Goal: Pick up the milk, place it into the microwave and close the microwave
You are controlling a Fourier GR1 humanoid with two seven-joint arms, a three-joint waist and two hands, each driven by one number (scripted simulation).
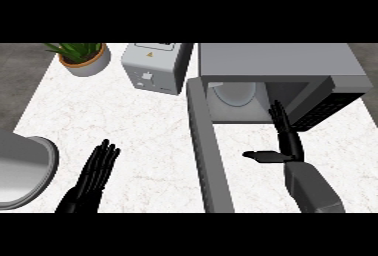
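White marbled counter (148,150) filled the head view, with a potted plant (83,57) and a toaster (157,67) far beyond the fingertips along the back edge and a grey rounded rim (29,170) just outboard of the left hand.

The left hand (92,177) rested open low on the counter, fingers straight and close together, pointing away from the body, holding nothing. The right hand (284,145) stood at the mouth of the microwave (295,65), fingers straight and pressed together, reaching up toward the cavity, thumb stuck out toward the left; it held nothing either.

The milk could not be picked out with certainty. A pale shape (236,95) sat inside the cavity, ahead of the right fingertips and a little to their left, but it might have been only the turntable; its long axis could not be told.

The microwave door (207,160) hung open as a long grey slab running toward the body, lying between the two hands, just to the thumb side of the right hand. By my judgement closing was what remained, and the right hand lay nearer the door.
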